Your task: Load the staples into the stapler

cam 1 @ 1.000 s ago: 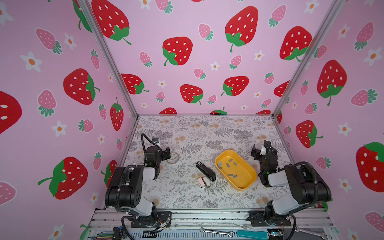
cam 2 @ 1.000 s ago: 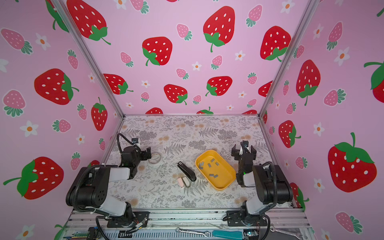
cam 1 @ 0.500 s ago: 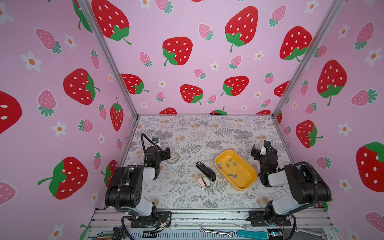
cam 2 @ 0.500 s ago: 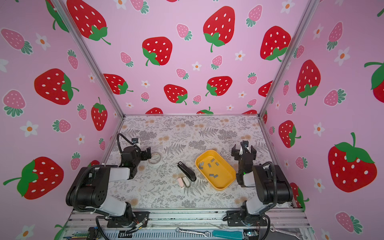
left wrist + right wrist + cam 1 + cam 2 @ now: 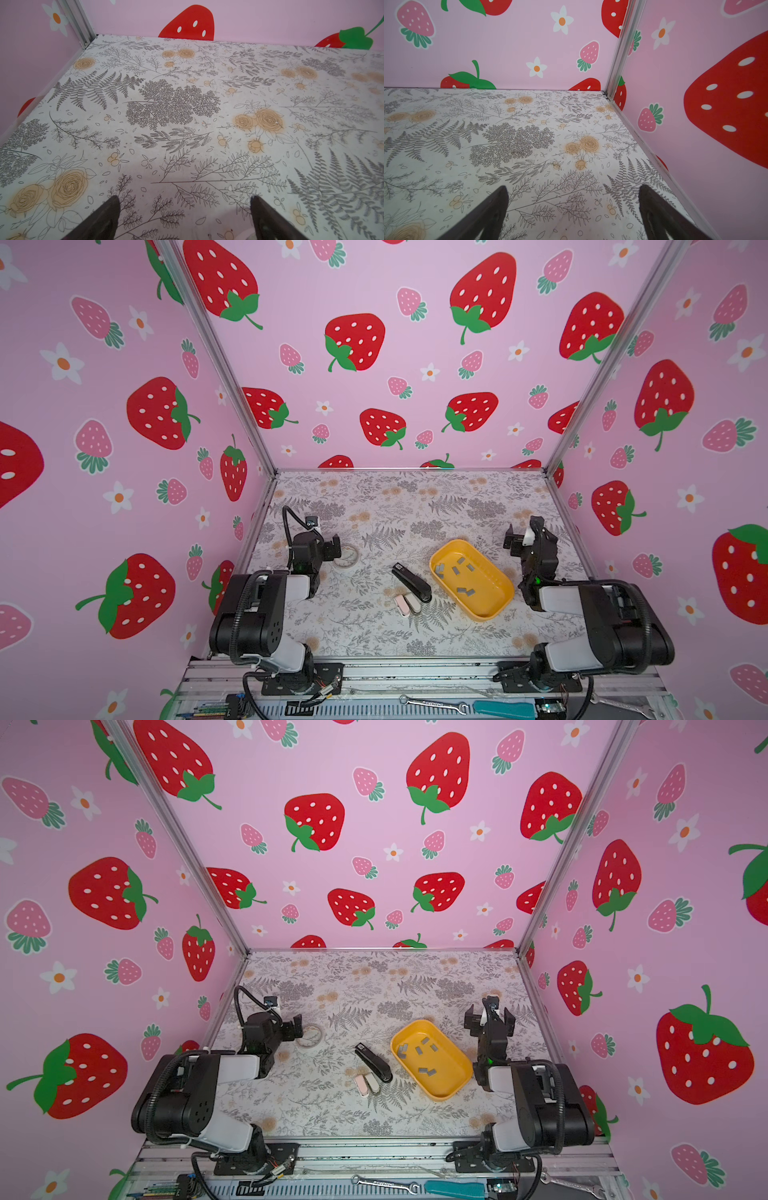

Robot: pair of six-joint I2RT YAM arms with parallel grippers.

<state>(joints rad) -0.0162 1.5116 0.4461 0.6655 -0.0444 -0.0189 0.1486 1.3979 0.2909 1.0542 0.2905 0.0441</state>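
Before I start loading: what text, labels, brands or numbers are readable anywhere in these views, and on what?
Nothing can be read in any view.
Black stapler: white label at its far end, too small to read.
Wrench on the front rail: marking along the handle, blurred in both top views.

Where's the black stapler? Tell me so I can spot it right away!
Find the bright yellow tray near the middle of the flowery table. Just to its left in both top views, the black stapler lies slanted on the table. It is long and dark, while its little neighbours, a pink piece and a beige piece, are short and pale.
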